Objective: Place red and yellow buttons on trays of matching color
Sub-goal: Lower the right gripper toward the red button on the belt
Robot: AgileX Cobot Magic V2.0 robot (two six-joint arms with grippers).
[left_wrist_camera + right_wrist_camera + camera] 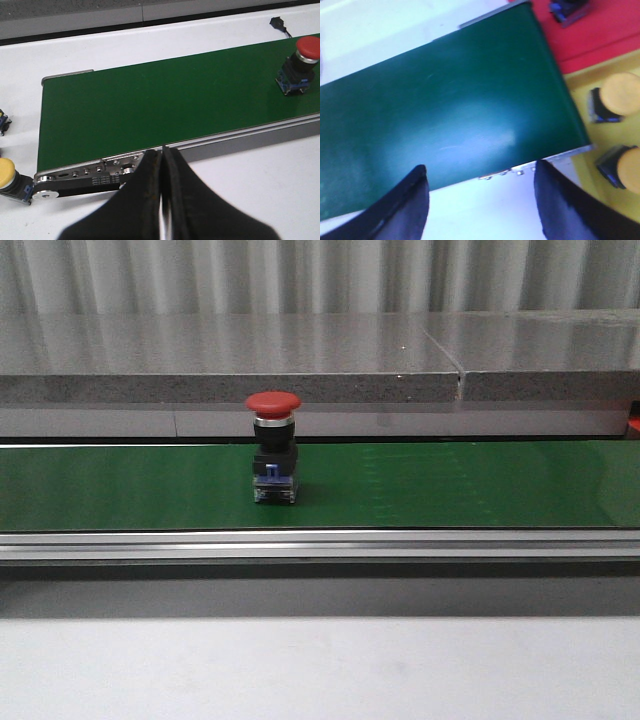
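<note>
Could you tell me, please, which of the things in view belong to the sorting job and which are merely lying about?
Belonging to the job:
- red mushroom-head push button standing on the green belt
- yellow push button off the belt's end
- two yellow push buttons on the yellow tray
- red tray

Lying about:
- small black connector with a wire
- grey stone ledge

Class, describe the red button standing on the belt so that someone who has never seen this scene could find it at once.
Find the long green conveyor belt running across the front view. One red button stands upright on it, left of centre: a red mushroom cap on a black body with a blue base. Nothing else stands on the belt.
</note>
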